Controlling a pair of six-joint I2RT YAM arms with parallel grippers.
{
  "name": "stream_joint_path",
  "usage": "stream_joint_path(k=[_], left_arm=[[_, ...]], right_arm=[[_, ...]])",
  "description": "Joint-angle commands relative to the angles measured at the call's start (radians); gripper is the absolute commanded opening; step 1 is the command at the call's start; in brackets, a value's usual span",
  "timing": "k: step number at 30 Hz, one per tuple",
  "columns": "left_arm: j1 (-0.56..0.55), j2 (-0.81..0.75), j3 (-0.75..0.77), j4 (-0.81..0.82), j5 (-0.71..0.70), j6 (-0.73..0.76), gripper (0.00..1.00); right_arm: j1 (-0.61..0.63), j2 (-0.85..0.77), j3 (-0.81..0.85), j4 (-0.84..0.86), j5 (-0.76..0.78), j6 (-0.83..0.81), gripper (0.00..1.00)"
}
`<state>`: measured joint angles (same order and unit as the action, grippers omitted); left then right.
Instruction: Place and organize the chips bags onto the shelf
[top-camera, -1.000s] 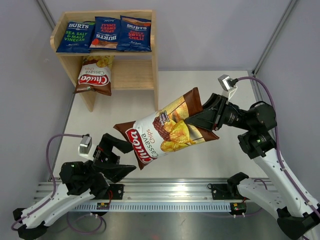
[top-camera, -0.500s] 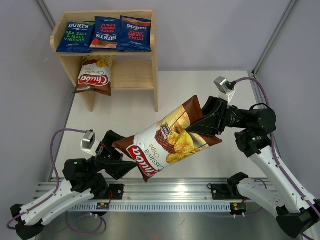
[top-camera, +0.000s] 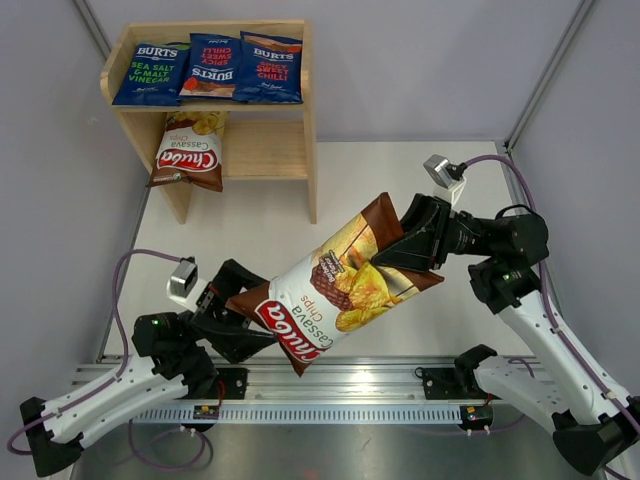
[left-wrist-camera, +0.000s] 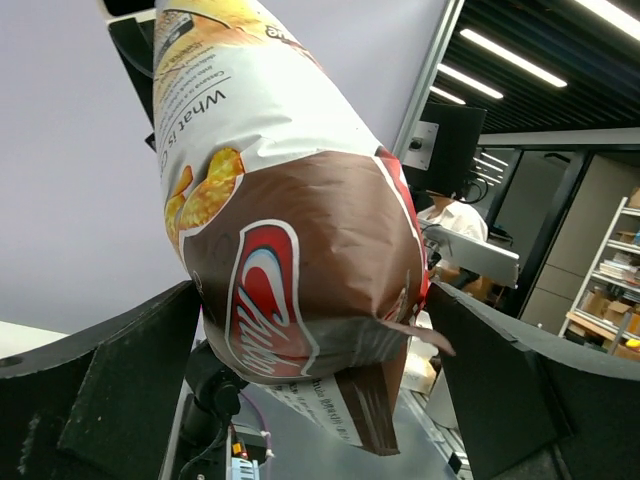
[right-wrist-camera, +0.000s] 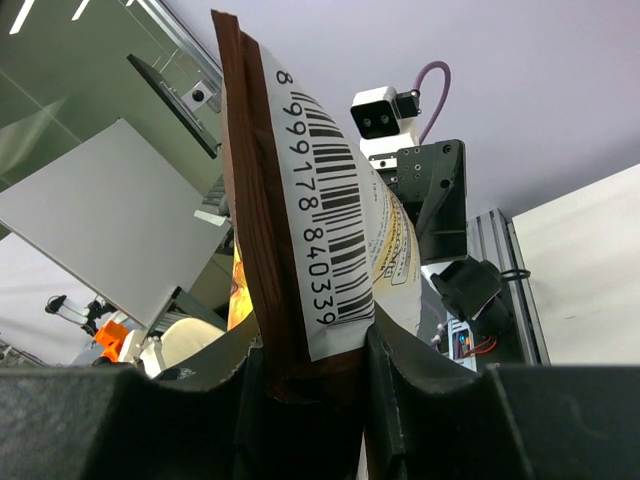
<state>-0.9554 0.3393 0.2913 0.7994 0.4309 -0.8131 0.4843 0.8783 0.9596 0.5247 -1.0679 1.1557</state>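
You're looking at a shelf (top-camera: 310, 130) sitting in the far left corner of the worktop (top-camera: 250, 230), open side facing the arms. Its top tier is carrying three Burts bags side by side, filling the width: the green Burts (top-camera: 150, 72) at the left, the middle Burts (top-camera: 212, 68) lying upside down, and the right Burts (top-camera: 270, 68) against the right panel. On the lower tier the shelved Chuba (top-camera: 190, 150) is sitting at the left end, its bottom edge hanging out over the front of the board.

The held Chuba (top-camera: 340, 285) is hanging in the air in front of the shelf and to its right, well apart from it and slanting across the gap between the two arms. The shelf's right panel is the part lying nearest to it.

Your right jaws are clamping the bag's brown top seam (right-wrist-camera: 300, 350), barcode side facing that wrist camera. Your left jaws are standing wide open, straddling the bag's bottom end (left-wrist-camera: 300, 290). Whether they are touching it, you can't tell.
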Motion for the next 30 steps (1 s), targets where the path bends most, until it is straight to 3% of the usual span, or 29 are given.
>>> stream_joint_path(k=[1,8,9,10,14,17,18,20,21,22,23,26,30], left_arm=[[0.000,0.021,0.025,0.159,0.082,-0.044,0.99],[0.000,-0.043,0.020,-0.040,-0.063,-0.017,0.96],[0.000,-0.046,0.020,-0.051,-0.070,-0.015,0.91],[0.000,-0.048,0.020,-0.060,-0.076,-0.017,0.76],[0.000,-0.045,0.037,-0.124,-0.099,-0.006,0.35],[0.000,-0.046,0.034,-0.155,-0.113,0.005,0.24],[0.000,-0.051,0.029,-0.163,-0.125,0.009,0.22],[0.000,-0.069,0.022,-0.192,-0.142,0.011,0.18],[0.000,-0.077,0.013,-0.207,-0.174,0.009,0.12],[0.000,-0.103,0.005,-0.241,-0.193,0.006,0.09],[0.000,-0.120,0.002,-0.265,-0.219,0.003,0.06],[0.000,-0.193,-0.018,-0.366,-0.340,-0.009,0.02],[0.000,-0.289,-0.026,-0.560,-0.593,-0.057,0.00]], right_arm=[[0.008,0.008,0.002,-0.009,0.039,-0.053,0.00],[0.008,0.010,-0.004,-0.058,0.049,-0.169,0.00],[0.008,0.008,-0.001,-0.099,0.058,-0.189,0.00],[0.008,0.008,-0.001,-0.107,0.059,-0.211,0.00],[0.008,0.004,-0.016,-0.095,0.057,-0.223,0.00],[0.007,-0.007,-0.010,-0.146,0.074,-0.269,0.02],[0.010,-0.012,-0.004,-0.197,0.097,-0.286,0.22],[0.008,-0.028,0.008,-0.262,0.121,-0.355,0.39],[0.007,-0.036,0.024,-0.343,0.158,-0.382,0.60],[0.007,-0.054,0.046,-0.439,0.221,-0.445,0.72],[0.007,-0.062,0.057,-0.486,0.221,-0.479,0.75],[0.007,-0.082,0.111,-0.673,0.348,-0.583,0.98],[0.007,-0.094,0.183,-0.876,0.604,-0.672,1.00]])
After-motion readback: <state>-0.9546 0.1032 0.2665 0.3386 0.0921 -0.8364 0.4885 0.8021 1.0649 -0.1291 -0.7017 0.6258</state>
